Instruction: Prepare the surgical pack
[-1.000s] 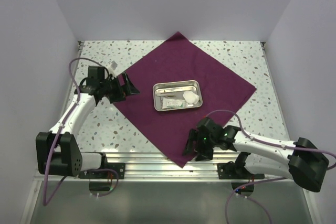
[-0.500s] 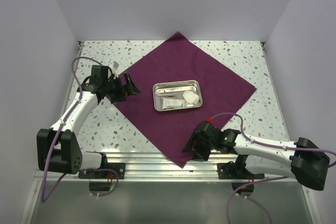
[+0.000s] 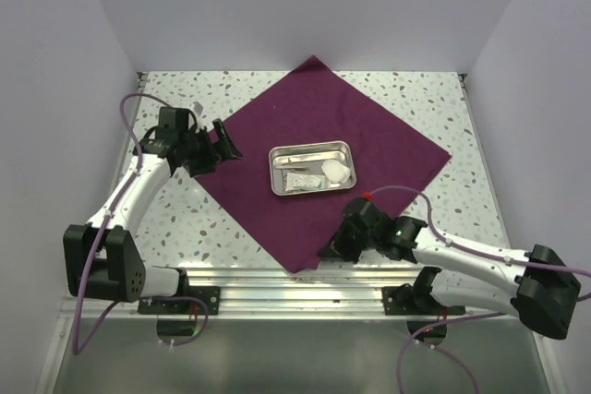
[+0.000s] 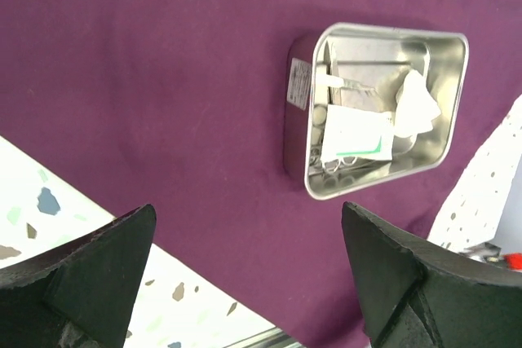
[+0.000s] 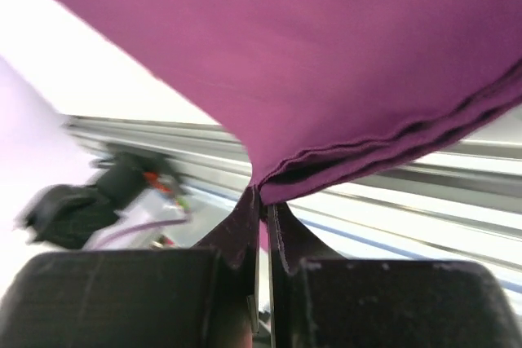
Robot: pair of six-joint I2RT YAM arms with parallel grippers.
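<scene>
Presently, the surgical pack consists of a deep purple drape (image 3: 369,126) spread as a diamond on the speckled table (image 3: 425,89), with a steel tray (image 4: 294,140) set near its middle. The drape lies flat except at its far corner, which runs up the back wall, and its near corner, which is raised off the table and doubled over in the grip of the right tool (image 5: 265,226). In the right wrist view the tool's fingers are closed tight on the cloth, and several layered hem edges hang just beyond the fingertips.

The tray lies beyond the right tool, well apart from it, and ahead of the left tool (image 4: 245,275). It holds a white pouch (image 4: 355,136) with a green stripe, a crumpled white gauze square (image 4: 416,103) and metal instruments (image 4: 338,169) partly covered by the pouch. A small white label (image 4: 299,85) is fixed to the tray's outer wall on the side facing the left tool. It carries print, but the print is too small to read. No brand can be read on the pouch.

The left tool stands wide apart and holds nothing. It hovers over the drape's left corner, purple cloth showing between its fingers and speckled table below its left finger.

An aluminium rail (image 3: 277,285) runs along the table's near edge, just behind the right tool.
</scene>
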